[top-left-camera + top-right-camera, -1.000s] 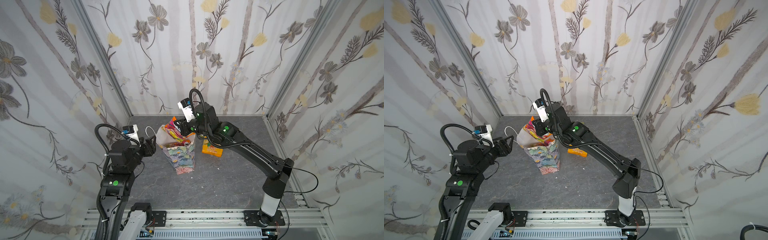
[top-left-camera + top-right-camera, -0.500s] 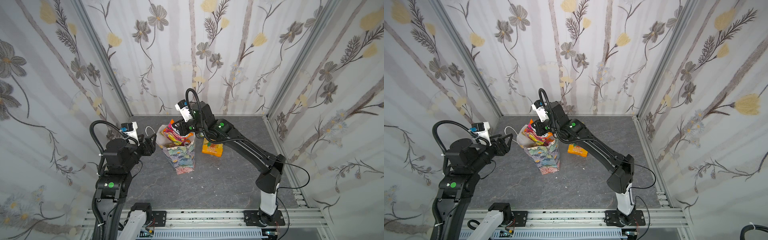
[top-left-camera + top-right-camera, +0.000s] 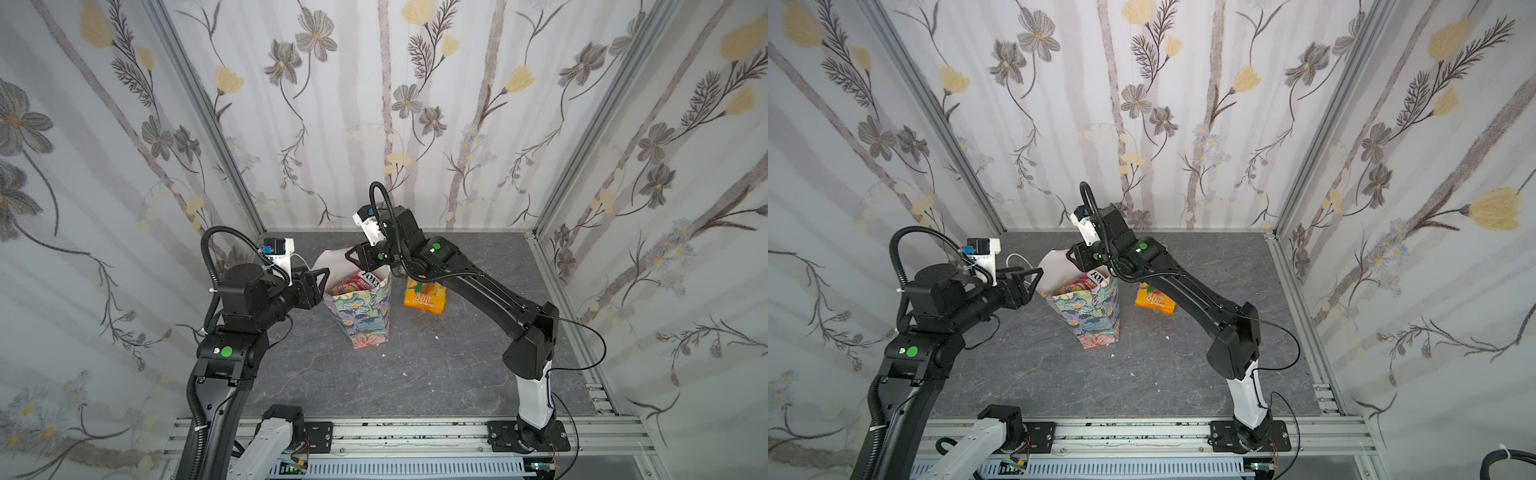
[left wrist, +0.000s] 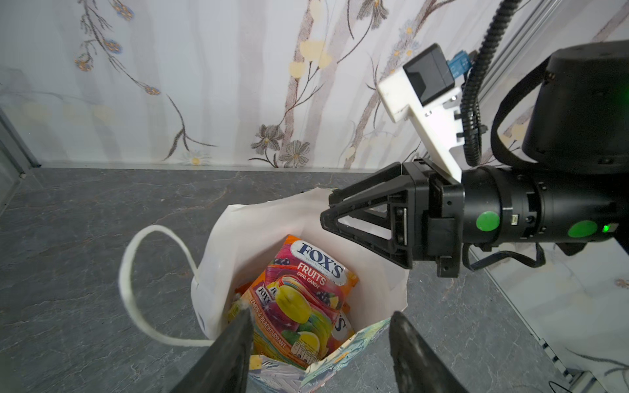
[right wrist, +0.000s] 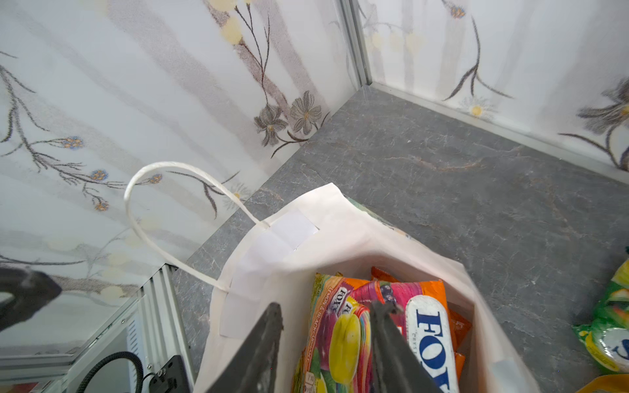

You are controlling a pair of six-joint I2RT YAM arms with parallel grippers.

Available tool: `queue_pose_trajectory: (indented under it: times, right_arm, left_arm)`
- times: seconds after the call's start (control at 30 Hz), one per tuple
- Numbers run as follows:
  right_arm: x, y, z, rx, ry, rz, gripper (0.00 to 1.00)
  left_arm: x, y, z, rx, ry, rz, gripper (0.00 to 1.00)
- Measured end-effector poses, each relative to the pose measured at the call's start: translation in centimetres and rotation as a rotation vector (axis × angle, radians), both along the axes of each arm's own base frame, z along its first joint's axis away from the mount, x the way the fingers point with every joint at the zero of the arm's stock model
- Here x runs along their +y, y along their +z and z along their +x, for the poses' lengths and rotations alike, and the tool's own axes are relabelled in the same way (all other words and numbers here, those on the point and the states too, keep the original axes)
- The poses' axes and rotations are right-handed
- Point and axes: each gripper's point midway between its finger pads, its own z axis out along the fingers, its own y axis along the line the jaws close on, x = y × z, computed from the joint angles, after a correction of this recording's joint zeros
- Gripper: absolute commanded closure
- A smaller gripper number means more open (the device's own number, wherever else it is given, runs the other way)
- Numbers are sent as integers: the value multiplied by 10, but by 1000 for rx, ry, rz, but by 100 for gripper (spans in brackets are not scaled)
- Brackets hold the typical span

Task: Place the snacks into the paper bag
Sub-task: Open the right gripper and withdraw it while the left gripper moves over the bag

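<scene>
The floral paper bag [image 3: 365,311] [image 3: 1096,316] stands upright mid-table with its white inside showing. Several snacks lie in it, and a red FOX'S fruit packet [image 4: 306,289] [image 5: 343,326] is on top. My right gripper [image 3: 352,257] [image 5: 326,314] hovers open over the bag's mouth, holding nothing. My left gripper [image 3: 322,276] [image 4: 320,328] is open at the bag's left rim, with nothing between its fingers. An orange mango pack [image 3: 424,297] [image 3: 1154,300] lies on the table to the right of the bag. A green-yellow packet [image 5: 609,330] lies near it.
The bag's white cord handle [image 4: 136,272] [image 5: 143,211] loops out toward the left wall. Floral walls enclose the grey table [image 3: 415,374] on three sides. My right forearm crosses above the mango pack.
My right gripper has opened over the bag, and the packet it held now lies inside. The left arm shifted slightly beside the bag.
</scene>
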Motion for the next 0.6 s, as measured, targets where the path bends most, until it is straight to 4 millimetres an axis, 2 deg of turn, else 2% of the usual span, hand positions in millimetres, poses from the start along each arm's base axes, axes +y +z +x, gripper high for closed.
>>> queue_pose_trajectory:
  times: [0.07, 0.17, 0.27, 0.47, 0.6]
  right_arm:
    - [-4, 10, -3, -23, -10, 1, 56]
    - [-14, 38, -11, -86, -42, 17, 55]
    - [-25, 61, -24, -135, -51, 41, 55]
    - [-69, 64, -47, -181, -108, 59, 52]
    - [-110, 64, -69, -212, -162, 102, 49]
  left_arm:
    - [-11, -2, 0, 13, -26, 17, 39]
    - [-32, -8, 2, 35, -69, 55, 40]
    - [-43, -19, 9, 70, -65, 108, 41]
    - [-47, -21, 25, 83, -15, 158, 40]
    - [-52, -42, 42, 149, -5, 198, 41]
